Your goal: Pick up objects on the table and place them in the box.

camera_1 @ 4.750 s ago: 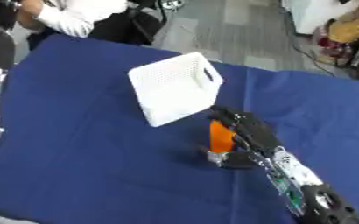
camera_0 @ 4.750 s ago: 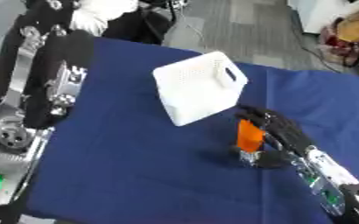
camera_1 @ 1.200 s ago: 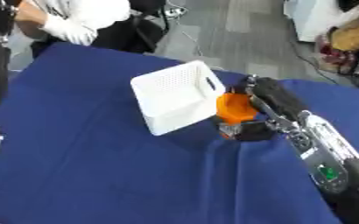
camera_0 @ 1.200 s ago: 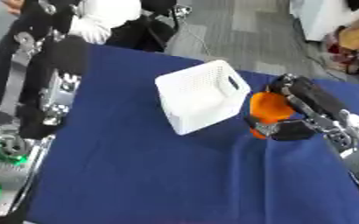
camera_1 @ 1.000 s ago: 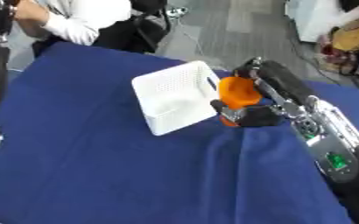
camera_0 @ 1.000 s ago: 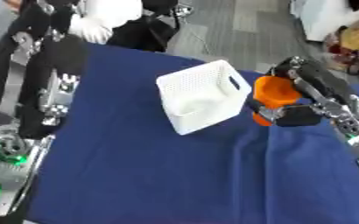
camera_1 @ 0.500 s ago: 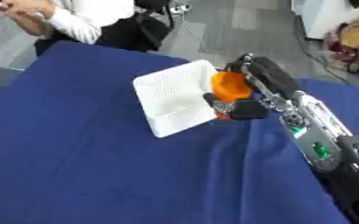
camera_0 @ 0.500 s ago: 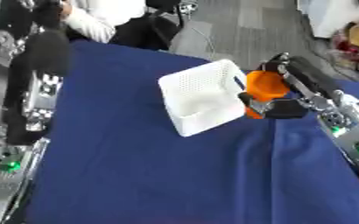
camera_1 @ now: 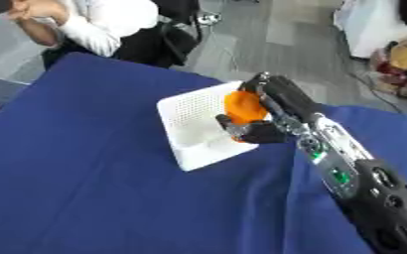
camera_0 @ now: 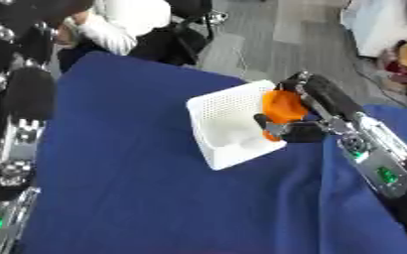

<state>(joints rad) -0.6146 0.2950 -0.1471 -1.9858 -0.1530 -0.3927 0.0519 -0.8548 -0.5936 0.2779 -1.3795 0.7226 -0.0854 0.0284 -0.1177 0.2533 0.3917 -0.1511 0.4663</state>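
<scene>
Left eye view, item 1: small orange rounded plastic object (camera_0: 283, 106), gripped in robot's right hand (camera_0: 304, 122), fingers curled round it. Held above right rim of white perforated plastic box (camera_0: 233, 130), prob. so it can drop inside. Box sits mid-table on blue cloth-covered table (camera_0: 137, 188); open cloth all round, far table edge close behind. Left hand: raised at left edge.

Orange object (camera_0: 283, 106) partly hidden behind right hand (camera_0: 304, 130) fingers and thumb; shape unclear, blurred. Box (camera_0: 229, 127) right rim covered by the fingers; inside too washed out to tell contents. Left hand partly in frame, cut by edge.
</scene>
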